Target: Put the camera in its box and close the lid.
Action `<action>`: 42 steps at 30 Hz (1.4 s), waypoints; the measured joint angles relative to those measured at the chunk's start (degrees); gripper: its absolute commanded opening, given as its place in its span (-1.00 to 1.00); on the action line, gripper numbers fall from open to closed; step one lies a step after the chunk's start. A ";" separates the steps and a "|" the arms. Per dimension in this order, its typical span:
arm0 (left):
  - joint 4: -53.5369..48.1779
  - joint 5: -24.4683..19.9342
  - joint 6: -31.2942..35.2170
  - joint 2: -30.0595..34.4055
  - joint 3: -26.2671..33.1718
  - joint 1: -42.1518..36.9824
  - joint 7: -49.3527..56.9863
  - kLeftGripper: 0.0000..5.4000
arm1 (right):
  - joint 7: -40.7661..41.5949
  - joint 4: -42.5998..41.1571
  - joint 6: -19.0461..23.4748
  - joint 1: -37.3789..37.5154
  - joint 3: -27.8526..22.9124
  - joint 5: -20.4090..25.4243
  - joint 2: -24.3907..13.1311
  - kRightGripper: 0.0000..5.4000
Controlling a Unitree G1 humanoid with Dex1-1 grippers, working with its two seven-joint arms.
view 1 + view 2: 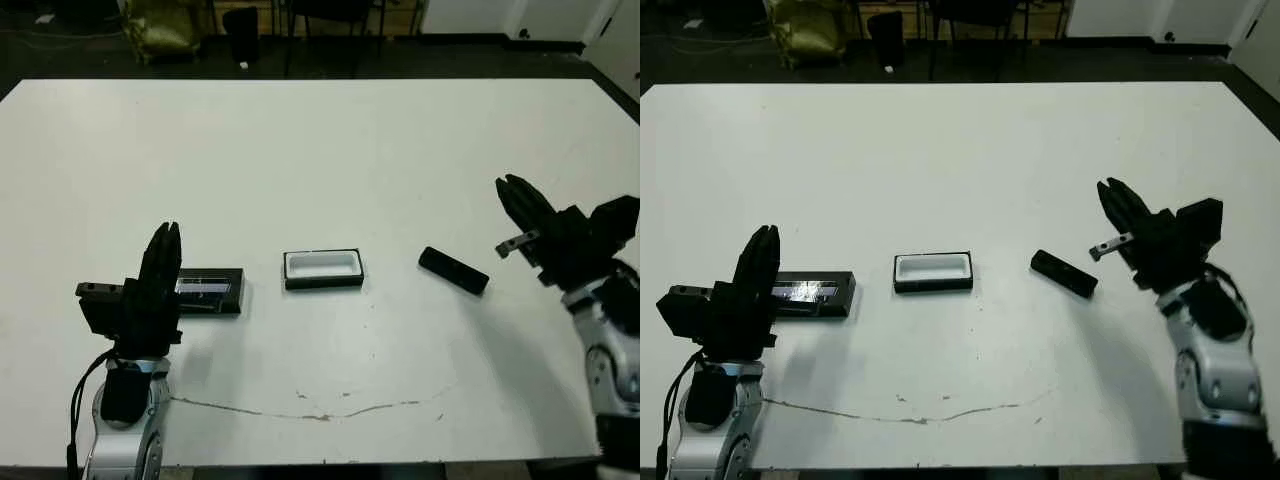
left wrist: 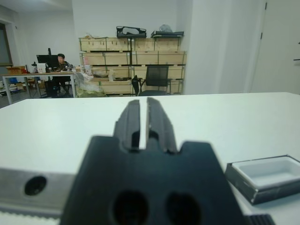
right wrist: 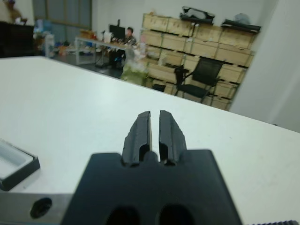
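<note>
Camera [image 1: 453, 270] lies on white table [image 1: 350, 150] before stacked crates [image 2: 136, 61].

The left pincer [image 1: 165, 243] stands near the counter's front-left corner, its two black fingers [image 2: 139, 123] pressed together with only a thin slit between them, pointing up and toward the far edge. Below it, the silver forearm rises from the front edge. The right pincer [image 1: 1118, 205] hovers near the counter's right edge, fingers [image 3: 154, 131] likewise closed and empty, angled toward the far-left. Its silver wrist bends up from the front-right corner.
</note>
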 measured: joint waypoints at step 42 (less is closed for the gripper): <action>0.28 -0.01 0.27 0.25 0.71 0.11 -0.44 -1.00 | 29.25 24.06 7.35 -12.96 7.06 3.00 -7.13 0.99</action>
